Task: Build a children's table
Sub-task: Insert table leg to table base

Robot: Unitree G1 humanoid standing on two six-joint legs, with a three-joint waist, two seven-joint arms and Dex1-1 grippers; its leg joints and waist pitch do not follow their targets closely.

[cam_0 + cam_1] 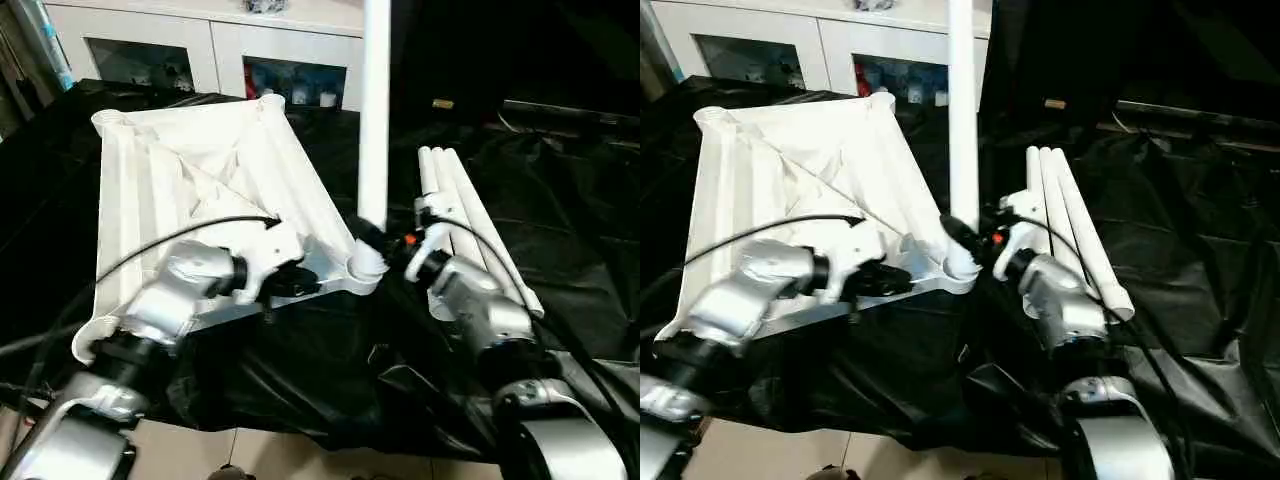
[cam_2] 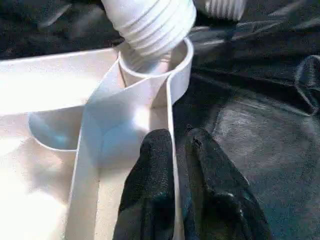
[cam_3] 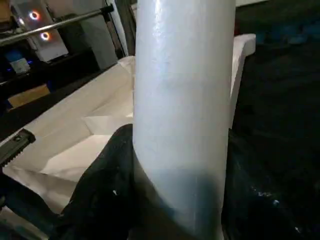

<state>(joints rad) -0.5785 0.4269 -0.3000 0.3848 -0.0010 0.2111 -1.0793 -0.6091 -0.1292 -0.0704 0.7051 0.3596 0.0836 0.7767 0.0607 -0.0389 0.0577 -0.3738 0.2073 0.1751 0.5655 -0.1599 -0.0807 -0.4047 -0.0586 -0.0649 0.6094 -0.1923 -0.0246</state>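
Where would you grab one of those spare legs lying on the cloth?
Probably mid-shaft, coming from above. The three spare legs lie flat and close side by side on the black cloth, so the outer one on the robot's right is easiest: its right flank is free, and the round tube suits a pinch across its width.

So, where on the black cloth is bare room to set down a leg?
Bare black cloth lies right of the three spare legs. The near corner socket is crowded: the upright leg, the right gripper holding it and the left gripper clamping the tabletop rim.
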